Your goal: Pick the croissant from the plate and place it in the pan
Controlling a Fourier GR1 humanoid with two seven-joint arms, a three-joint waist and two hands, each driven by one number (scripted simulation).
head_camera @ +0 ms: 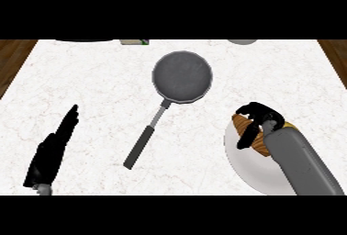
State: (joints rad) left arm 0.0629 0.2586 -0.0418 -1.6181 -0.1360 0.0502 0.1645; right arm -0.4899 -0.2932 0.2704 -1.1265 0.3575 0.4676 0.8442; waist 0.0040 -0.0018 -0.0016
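**Item:** croissant (260, 147), lower right of the frame, lying at the upper rim of the white plate (247, 170).

**Handling:** we judge it light, soft and flaky, easily crushed. It is best taken across its thick middle, not by the tapering ends.

**Right hand** (257, 114): fingers curled over the croissant's top, closed round it. We cannot tell whether it is lifted clear of the plate.

**Left hand** (51, 149): lower left, fingers straight, holding nothing, at rest.

**Pan** (181, 76): upper centre, grey, with its handle running toward the lower left. It is well apart from the plate.
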